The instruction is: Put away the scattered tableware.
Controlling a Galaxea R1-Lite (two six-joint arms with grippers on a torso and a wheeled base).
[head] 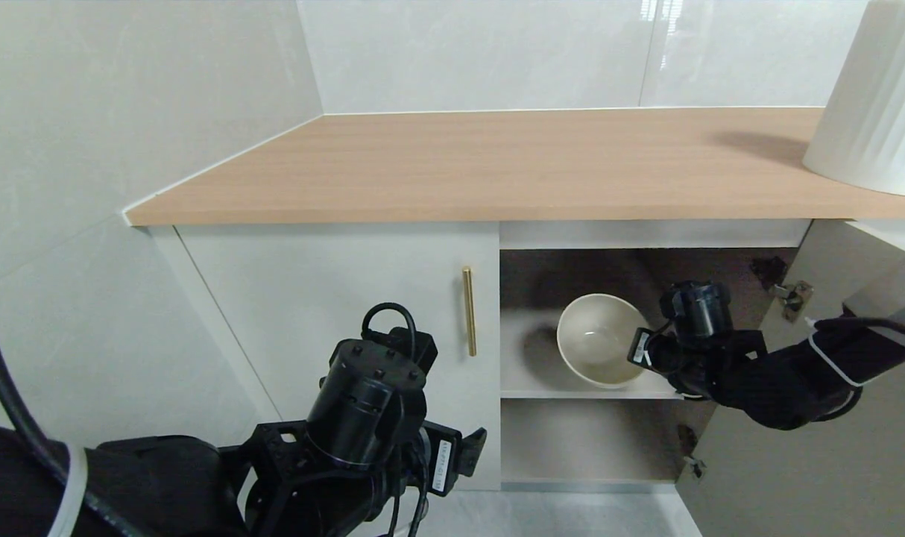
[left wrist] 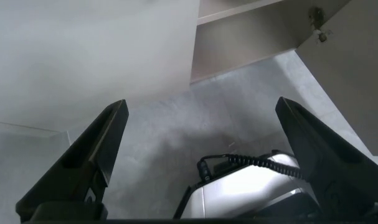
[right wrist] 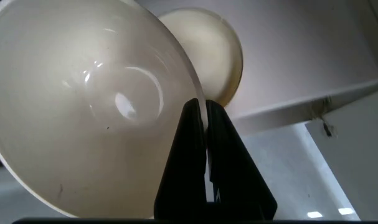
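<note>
**Bowl at the upper shelf, right tool clamped on its rim**

Here we are at the cabinet under the wooden desk (head: 497, 164), and the action is all on the right-hand side. The right door (head: 795, 447) stands swung open, the left door (head: 333, 313) is closed with its brass handle (head: 468, 311) upright along the edge.

The right tool (head: 641, 352) is inside the open compartment, and it has the cream bowl (head: 600, 339). The right wrist view tells it plainly: the two black fingers (right wrist: 190, 149) are pinched narrow on the bowl's rim, one inside and one outside. The bowl is roughly upright, mouth facing up, its low edge down at the front of the upper shelf (head: 542, 391). Whether it actually rests on that shelf, I cannot tell. Below it, the lower compartment (head: 587, 440) sits in shade.

Over on the left, the left tool (left wrist: 202, 106) hangs low in front of the closed door, jaws spread wide with nothing between them, grey floor (left wrist: 176, 124) beneath.

Up on the desk, at the far right end, a white ribbed vessel (head: 870, 97) stands well apart from everything.
</note>
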